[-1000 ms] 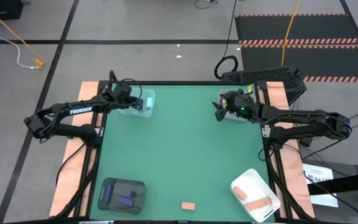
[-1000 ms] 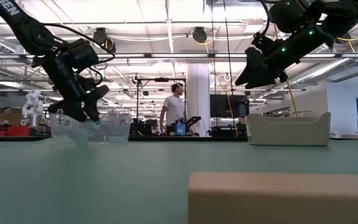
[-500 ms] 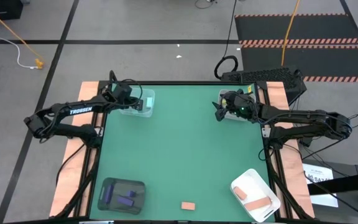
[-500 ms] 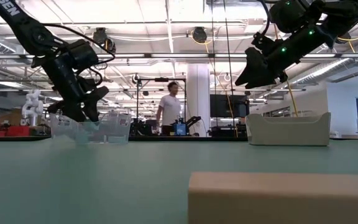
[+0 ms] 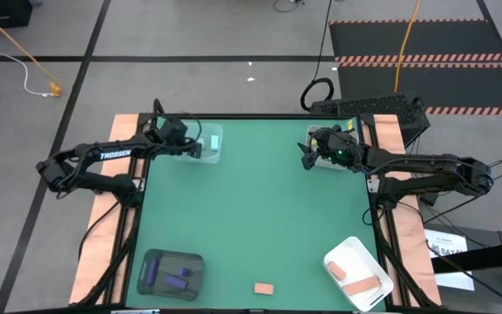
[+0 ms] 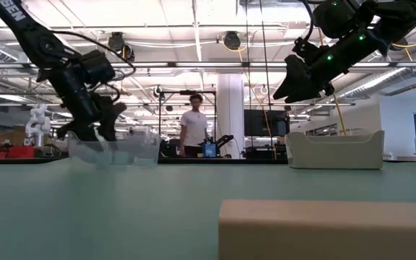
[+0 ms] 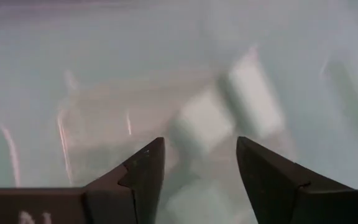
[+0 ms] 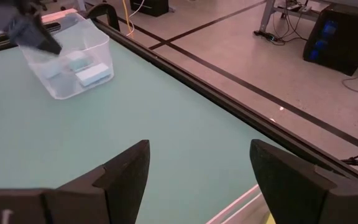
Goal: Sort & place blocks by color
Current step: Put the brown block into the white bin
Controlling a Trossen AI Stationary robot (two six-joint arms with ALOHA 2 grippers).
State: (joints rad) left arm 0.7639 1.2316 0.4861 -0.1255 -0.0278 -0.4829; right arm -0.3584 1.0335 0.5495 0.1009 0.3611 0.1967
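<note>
My left gripper [image 5: 190,146] is open at the left wall of the clear tray [image 5: 209,139] near the table's far left corner. The left wrist view looks down between the fingers [image 7: 197,168] at light teal blocks [image 7: 229,106] inside it. These teal blocks [image 8: 94,76] also show in the right wrist view. My right gripper [image 5: 306,160] hangs open above the table beside the far white tray [image 5: 328,139]. One salmon-pink block [image 5: 264,288] lies flat near the near edge. Purple blocks [image 5: 177,279] sit in the dark tray, and salmon ones [image 5: 360,281] in the near white tray. My left gripper comes at the clear tray's left wall [image 6: 78,144] slanting down from the table's left, fingers open. The tray stands on the table. Which finger meets the wall, and whether one finger is inside, I cannot tell.
The dark tray [image 5: 146,262] stands at the near left corner and a white tray [image 5: 342,251] at the near right. The middle of the green table [image 5: 260,209] holds nothing. A person [image 6: 192,130] stands in the room beyond the far edge.
The clear tray has slid a short way toward the table's right edge, and my left gripper has moved with it. The person in the room behind has walked and turned.
</note>
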